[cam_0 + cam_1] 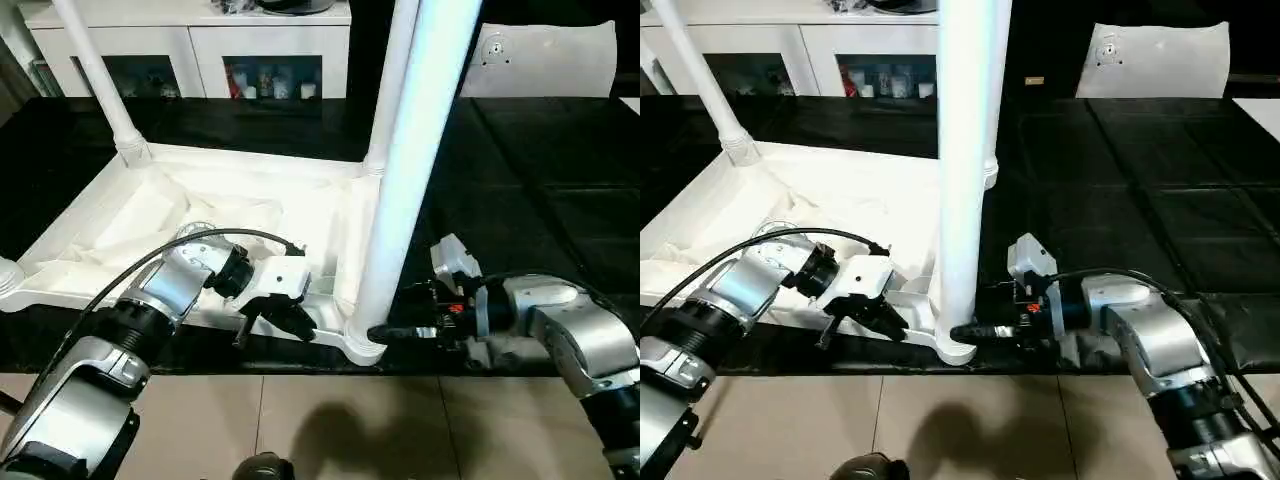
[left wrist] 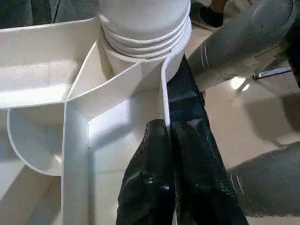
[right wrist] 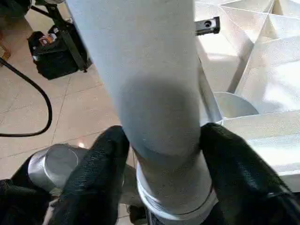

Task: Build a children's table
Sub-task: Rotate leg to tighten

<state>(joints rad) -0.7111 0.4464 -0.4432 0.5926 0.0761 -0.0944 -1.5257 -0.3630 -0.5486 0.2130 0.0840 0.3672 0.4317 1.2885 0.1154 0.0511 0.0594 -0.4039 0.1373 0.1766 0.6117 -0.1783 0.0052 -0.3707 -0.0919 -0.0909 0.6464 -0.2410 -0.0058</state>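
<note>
Left eye view: the tabletop lies underside up on the black desk, its near leg standing in the five o'clock corner socket.

Left wrist view: the left end effector is clenched on the tabletop's outer rim.

Right wrist view: the right end effector grasps the near leg just above its socket.

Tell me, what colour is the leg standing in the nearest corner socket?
White; the leg shows best in the left eye view.
</note>
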